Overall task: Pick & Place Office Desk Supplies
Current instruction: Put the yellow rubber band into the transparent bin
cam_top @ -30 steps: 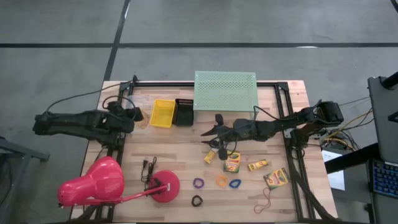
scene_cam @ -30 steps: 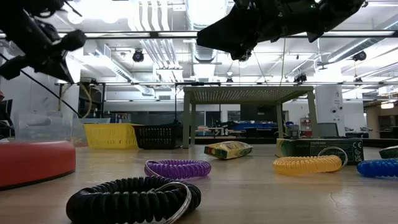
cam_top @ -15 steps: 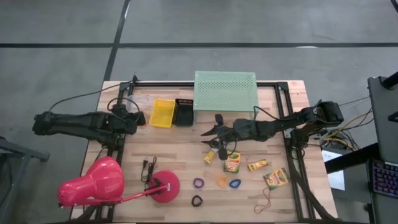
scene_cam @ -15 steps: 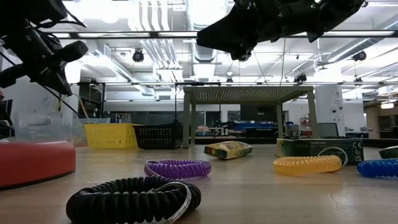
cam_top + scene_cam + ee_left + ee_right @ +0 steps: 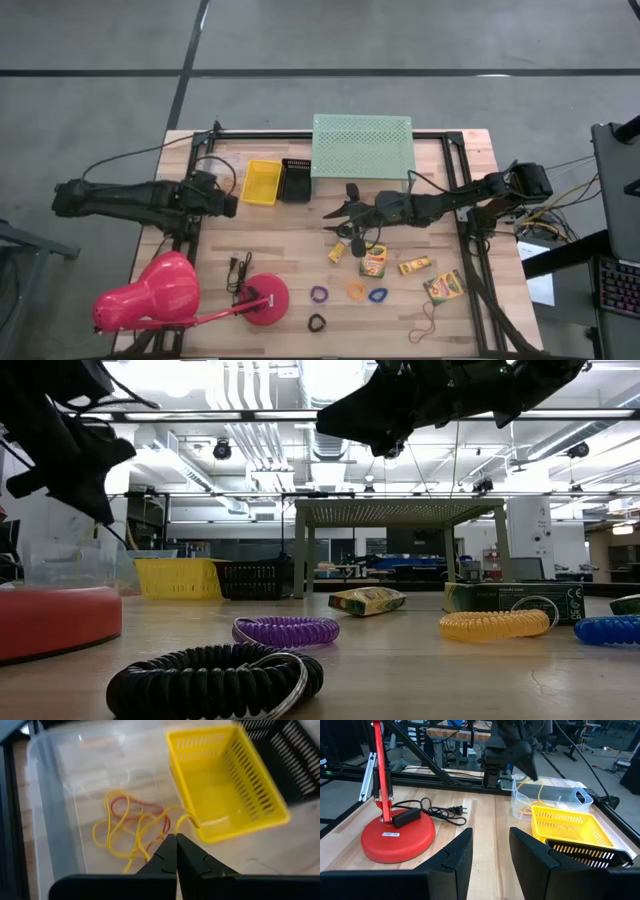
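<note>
While the left end effector (image 5: 176,851) hangs over the clear plastic bin (image 5: 45,780) at the left rear of the tabletop (image 5: 290,240), its fingers are pressed together on a thin yellow band. Yellow and red rubber bands (image 5: 131,827) lie tangled on the bin floor just below the tips, so the step in hand looks like the end of a drop into that bin, or a pause above it. A yellow basket (image 5: 261,182) stands just beside the bin, with a black basket (image 5: 295,180) next to it and the mint-green shelf (image 5: 362,146) further along the rear.

Near the middle of the tabletop, the right end effector (image 5: 340,222) hovers with its fingers parted and, by the right wrist view, nothing between them. It sits just above the loose supplies: a small crayon box (image 5: 338,252) lies nearly under it, with a second crayon box (image 5: 374,261), a third (image 5: 416,266) and a fourth (image 5: 443,286) spread toward the right. Closer to the front edge lie the purple ring loop (image 5: 319,294), orange ring loop (image 5: 356,291), blue ring loop (image 5: 378,295) and black ring loop (image 5: 317,322), and a thin rubber band (image 5: 428,322) near the corner. The pink desk lamp (image 5: 150,295) occupies the front left.

Most supplies remain unsorted. My guess is that the next move calls for the right arm to descend onto the nearest crayon box, straddling its narrow sides, then close and lift clear of its neighbours.
</note>
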You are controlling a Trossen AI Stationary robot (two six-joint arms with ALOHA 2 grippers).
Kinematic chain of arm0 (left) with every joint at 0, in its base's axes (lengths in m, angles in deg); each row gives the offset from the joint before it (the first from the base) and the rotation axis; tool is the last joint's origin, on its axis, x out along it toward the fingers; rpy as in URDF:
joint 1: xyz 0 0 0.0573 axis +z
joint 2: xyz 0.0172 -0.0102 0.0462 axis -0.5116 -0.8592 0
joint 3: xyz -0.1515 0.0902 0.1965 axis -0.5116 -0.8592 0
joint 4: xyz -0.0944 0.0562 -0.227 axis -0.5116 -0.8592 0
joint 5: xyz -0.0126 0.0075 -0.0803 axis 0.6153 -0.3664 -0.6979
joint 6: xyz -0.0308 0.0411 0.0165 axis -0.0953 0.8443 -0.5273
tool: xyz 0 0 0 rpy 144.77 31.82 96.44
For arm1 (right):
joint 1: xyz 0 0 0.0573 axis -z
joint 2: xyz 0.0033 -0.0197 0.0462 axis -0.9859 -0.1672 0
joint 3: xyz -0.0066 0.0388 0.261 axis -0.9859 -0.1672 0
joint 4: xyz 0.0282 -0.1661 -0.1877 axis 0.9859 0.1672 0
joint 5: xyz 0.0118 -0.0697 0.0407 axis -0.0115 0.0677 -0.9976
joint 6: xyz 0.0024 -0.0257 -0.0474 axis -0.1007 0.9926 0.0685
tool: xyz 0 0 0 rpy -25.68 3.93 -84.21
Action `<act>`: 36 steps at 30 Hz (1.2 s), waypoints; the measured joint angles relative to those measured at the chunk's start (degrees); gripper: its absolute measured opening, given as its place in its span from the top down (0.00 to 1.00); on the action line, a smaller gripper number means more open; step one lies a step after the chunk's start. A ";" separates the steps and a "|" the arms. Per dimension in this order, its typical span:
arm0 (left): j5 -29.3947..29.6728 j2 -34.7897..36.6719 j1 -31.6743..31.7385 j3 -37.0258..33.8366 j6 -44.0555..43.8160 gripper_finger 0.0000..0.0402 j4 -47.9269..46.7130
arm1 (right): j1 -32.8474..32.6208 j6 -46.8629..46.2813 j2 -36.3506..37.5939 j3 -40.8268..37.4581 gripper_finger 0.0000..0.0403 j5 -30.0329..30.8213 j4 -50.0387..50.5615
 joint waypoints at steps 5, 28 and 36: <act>-1.73 -3.94 0.01 -0.49 -1.65 1.00 0.37 | 0.00 0.00 0.00 0.00 0.69 0.00 0.00; -5.50 -8.63 2.00 2.01 -4.43 0.76 0.20 | 0.00 0.00 0.00 0.00 0.69 0.00 0.00; -4.32 -8.50 2.13 2.19 -4.44 0.54 -0.11 | 0.00 0.00 0.00 0.00 0.70 0.00 0.00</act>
